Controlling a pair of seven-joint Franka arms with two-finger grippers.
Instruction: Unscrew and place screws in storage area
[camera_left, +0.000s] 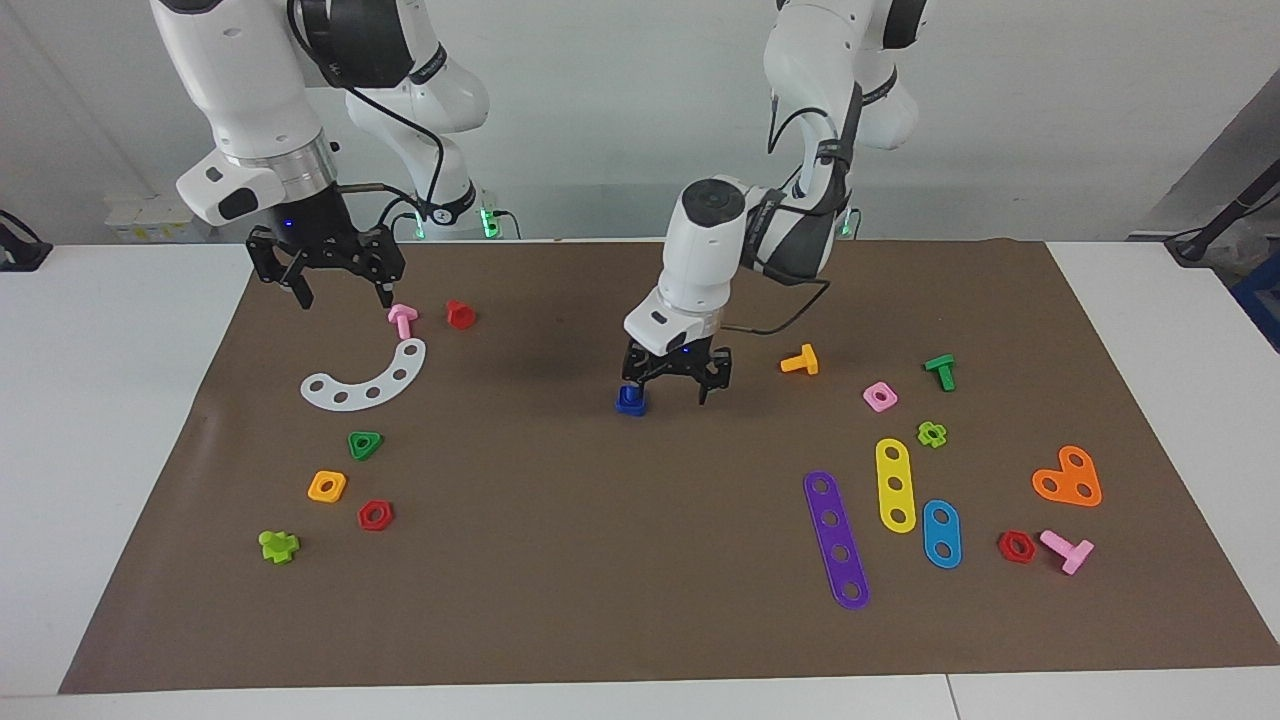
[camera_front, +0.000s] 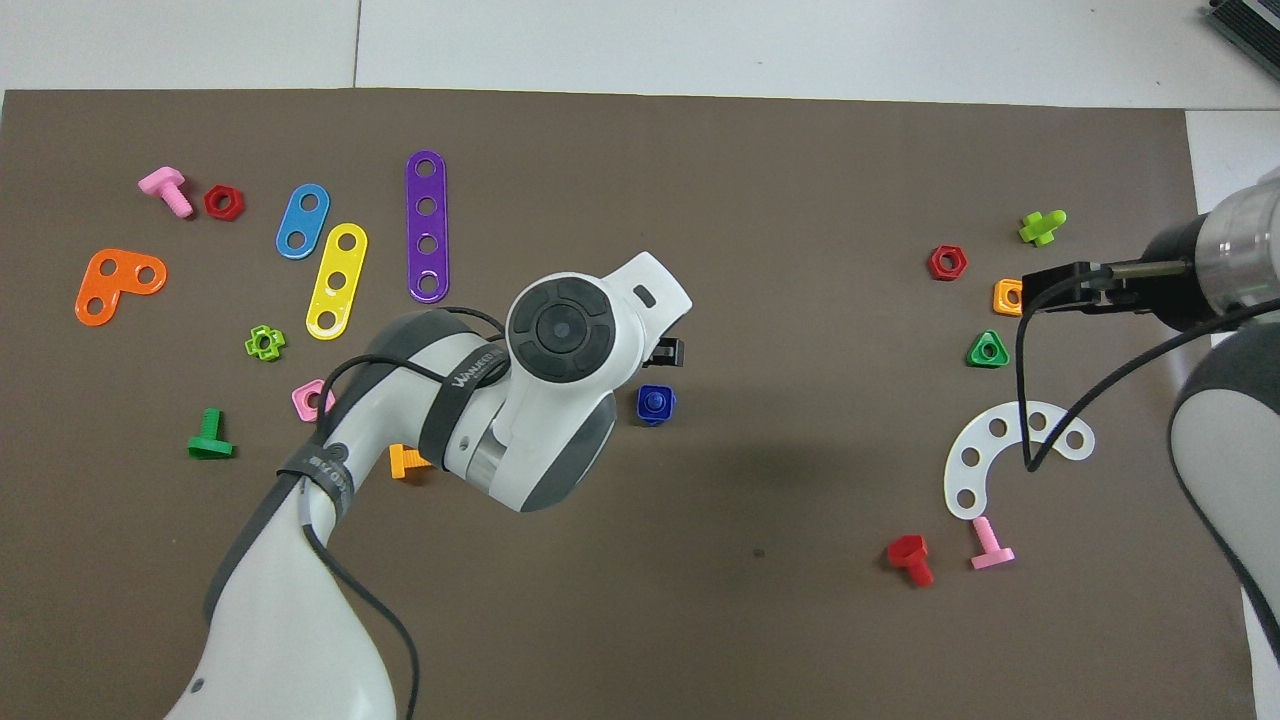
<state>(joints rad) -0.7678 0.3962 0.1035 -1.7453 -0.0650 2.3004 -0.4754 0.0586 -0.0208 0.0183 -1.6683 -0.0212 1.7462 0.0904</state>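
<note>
Our left gripper, fingers apart, is still moving, well above the small dark-blue plastic bolt, which stands mid-mat, well apart from the white curved holed strip. No finger touches it yet; closing off-centre could topple it. Our right gripper waits open above that strip's end.

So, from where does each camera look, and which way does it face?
Facing view: high across the table, looking at the robots; both arms show, left gripper by the blue screw, right gripper high over the mat.
Overhead view: above the robots' end, looking steeply down; left arm covers its gripper, right gripper enters.
Shared: blue screw, white curved strip, half a turn apart.
</note>
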